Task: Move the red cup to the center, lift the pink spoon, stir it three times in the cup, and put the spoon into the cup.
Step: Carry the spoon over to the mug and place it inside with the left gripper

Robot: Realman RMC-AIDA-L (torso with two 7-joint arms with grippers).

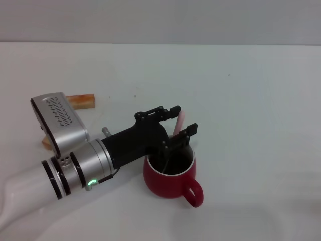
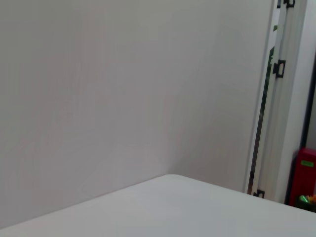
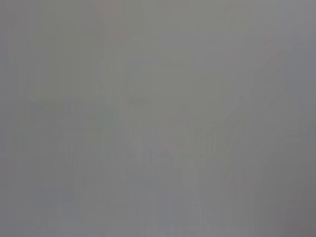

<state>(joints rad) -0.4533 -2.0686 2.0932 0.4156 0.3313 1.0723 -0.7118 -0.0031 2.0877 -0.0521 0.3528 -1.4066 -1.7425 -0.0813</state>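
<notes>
The left end effector [image 1: 179,129] hangs over the far rim of the red cup [image 1: 169,176], its two black fingers [image 1: 190,131] spread with a clear gap between them. The pink spoon [image 1: 177,125] stands in that gap, its pale handle tilted up and away from the robot; whether either finger actually touches the handle cannot be told from the head view. The spoon's lower part drops into the dark inside of the cup and is lost there (only a thin line shows against the shadow).

The cup sits upright on the white tabletop [image 1: 251,100], near the middle of the head view, with its loop handle turned toward the robot and slightly to its right.

Behind the left arm, toward the robot's left, a tan wooden block [image 1: 82,101] lies on the tabletop, well apart from the cup. A second tan piece peeks out from under the silver wrist housing.

The right end effector does not show in any view. The left wrist view takes in a plain wall, a corner of the tabletop [image 2: 168,207] and, at the right edge, a pale frame and a red object.
</notes>
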